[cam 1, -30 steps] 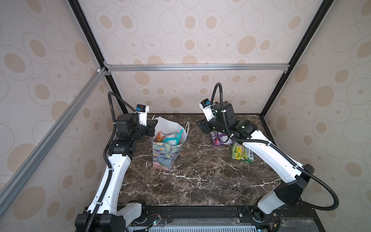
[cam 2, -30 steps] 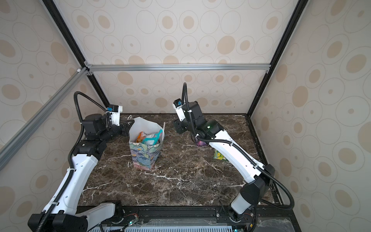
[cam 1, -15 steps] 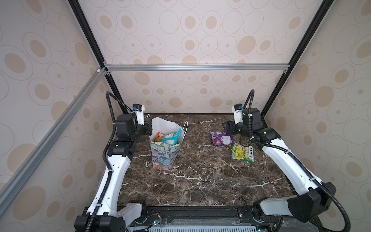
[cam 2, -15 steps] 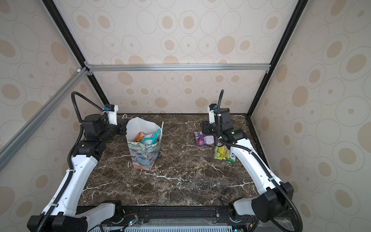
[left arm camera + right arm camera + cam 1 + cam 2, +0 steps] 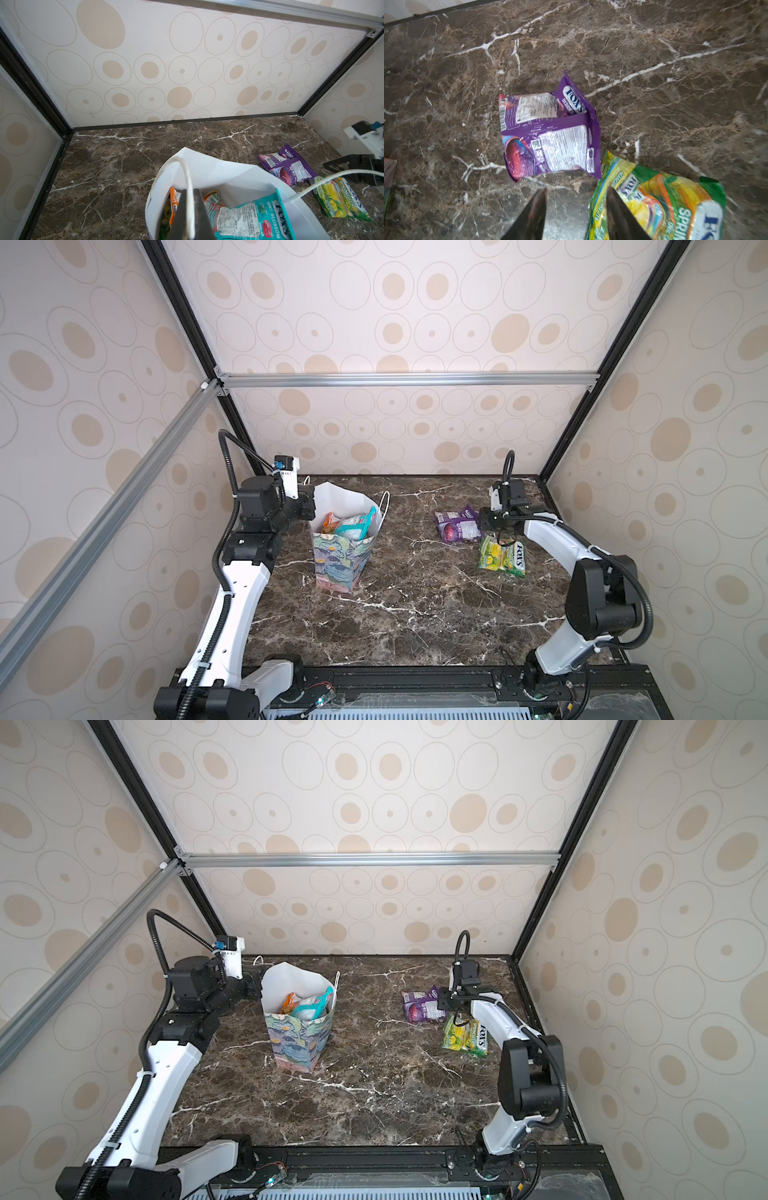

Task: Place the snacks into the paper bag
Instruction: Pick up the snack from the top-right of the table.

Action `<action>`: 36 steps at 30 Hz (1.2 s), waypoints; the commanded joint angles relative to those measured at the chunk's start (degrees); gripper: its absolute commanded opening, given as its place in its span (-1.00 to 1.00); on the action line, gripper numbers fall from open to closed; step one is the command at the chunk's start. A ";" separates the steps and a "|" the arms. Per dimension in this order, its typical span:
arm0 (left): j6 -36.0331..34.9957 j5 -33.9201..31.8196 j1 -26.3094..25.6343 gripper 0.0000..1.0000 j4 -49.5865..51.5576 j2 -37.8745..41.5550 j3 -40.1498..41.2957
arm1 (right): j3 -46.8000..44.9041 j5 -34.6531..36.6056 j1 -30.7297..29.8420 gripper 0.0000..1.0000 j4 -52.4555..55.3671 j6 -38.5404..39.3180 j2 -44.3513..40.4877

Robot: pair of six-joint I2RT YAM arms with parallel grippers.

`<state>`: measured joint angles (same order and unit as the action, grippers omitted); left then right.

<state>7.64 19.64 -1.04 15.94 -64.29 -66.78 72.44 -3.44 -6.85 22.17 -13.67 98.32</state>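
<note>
at the left gripper (image 5: 189,199): shut tight on the near rim of the paper bag (image 5: 218,172), with the near cord handle (image 5: 187,172) looping up and back down between the fingers. right below the fingertips, inside the bag's white walls: an orange packet (image 5: 174,204) standing on edge, with a sliver of green beneath it. slightly further in, another orange-edged wrapper. then a teal packet (image 5: 249,218) marked "mint blossom", leaning across the mouth toward the far wall. off the far rim, away from this gripper: the far cord handle (image 5: 332,176), arching outward. in both top views, the bag (image 5: 338,568) (image 5: 299,1044) upright on the marble table (image 5: 415,614), mouth open, floral outside showing.

at the right gripper (image 5: 576,193): part open, bare marble showing in the gap, low over the table and well across from the bag. beneath one fingertip and spreading off to that side: a green packet (image 5: 664,207) lying flat, "fox's" and "spring" readable. touching that finger or just under it, cannot tell. just ahead of the fingertips: a single purple packet marked "berries", label side up and edge to edge with the green one.
</note>
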 commanded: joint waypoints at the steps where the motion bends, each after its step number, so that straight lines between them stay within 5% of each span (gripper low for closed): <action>1: -0.78 1.00 -0.02 -0.99 -0.33 0.48 -0.28 | 4.96 -1.05 0.63 -0.09 -3.11 1.55 4.18; 18: -0.61 1.66 -0.02 -1.00 -0.48 0.03 -0.28 | 24.83 -2.37 1.52 -0.16 4.77 6.35 24.53; 31: -0.70 1.58 -0.10 -1.00 -0.36 0.04 -0.32 | 23.59 -5.79 2.46 -1.00 3.30 4.46 25.93; 36: -0.79 1.43 -0.07 -0.99 -0.22 -0.09 -0.36 | 23.80 -6.70 2.54 -1.00 4.00 4.58 24.04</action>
<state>7.64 20.47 -1.04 15.94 -64.31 -66.76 96.71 -8.86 -4.49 25.36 -8.93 124.31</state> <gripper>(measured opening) 0.048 0.042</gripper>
